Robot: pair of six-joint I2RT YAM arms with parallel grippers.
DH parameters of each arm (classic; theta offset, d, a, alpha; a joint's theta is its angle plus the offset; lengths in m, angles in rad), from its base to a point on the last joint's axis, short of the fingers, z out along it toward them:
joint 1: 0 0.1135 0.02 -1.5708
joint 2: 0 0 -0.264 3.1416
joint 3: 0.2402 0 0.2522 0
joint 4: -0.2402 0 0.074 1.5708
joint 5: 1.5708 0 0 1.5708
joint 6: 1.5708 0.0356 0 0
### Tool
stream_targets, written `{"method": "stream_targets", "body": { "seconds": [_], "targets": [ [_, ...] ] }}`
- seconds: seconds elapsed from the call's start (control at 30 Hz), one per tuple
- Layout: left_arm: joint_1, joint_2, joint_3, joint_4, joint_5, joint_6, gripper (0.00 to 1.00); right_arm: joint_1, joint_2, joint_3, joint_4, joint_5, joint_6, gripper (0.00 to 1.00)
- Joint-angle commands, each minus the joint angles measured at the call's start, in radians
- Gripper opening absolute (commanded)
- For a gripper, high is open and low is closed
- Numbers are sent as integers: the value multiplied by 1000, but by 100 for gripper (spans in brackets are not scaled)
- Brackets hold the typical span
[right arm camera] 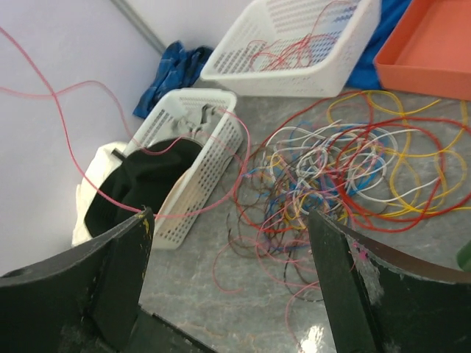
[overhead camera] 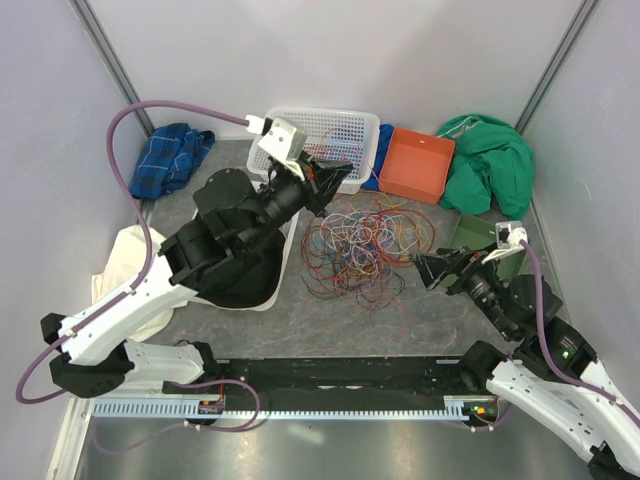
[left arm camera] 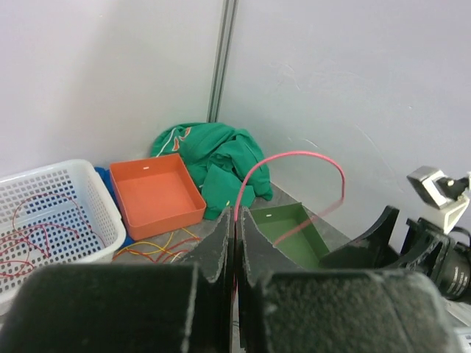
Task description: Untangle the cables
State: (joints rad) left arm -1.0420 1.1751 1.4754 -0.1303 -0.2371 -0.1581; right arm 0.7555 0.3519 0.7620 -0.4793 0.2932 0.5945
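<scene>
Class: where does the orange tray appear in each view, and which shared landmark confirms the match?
Top external: orange tray upper right of centre, left of the green cloth.
Left wrist: tray left of centre, left of the green cloth.
Right wrist: tray in the top right corner, cut off by the edge.
Shared landmark: the white basket at the tray's side.

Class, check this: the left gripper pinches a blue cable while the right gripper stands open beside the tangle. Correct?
No: the left wrist view shows the left gripper pinching a red cable, not blue. The right gripper does stand open beside the tangle.
</scene>
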Motion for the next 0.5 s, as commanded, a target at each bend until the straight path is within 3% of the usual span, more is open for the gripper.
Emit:
{"method": "stream_targets", "body": {
  "seconds": [0.0, 0.2, 0.47],
  "targets": [
    [-1, 60, 141, -123, -45, 72, 2, 2, 30, -30, 139, -121, -10, 92],
    [-1, 158, 478, -202, -68, 155, 2, 2, 108, -118, 180, -147, -29, 98],
    [-3, 236, 700, -206, -5, 189, 2, 4, 154, -187, 359, -192, -41, 98]
  ]
}}
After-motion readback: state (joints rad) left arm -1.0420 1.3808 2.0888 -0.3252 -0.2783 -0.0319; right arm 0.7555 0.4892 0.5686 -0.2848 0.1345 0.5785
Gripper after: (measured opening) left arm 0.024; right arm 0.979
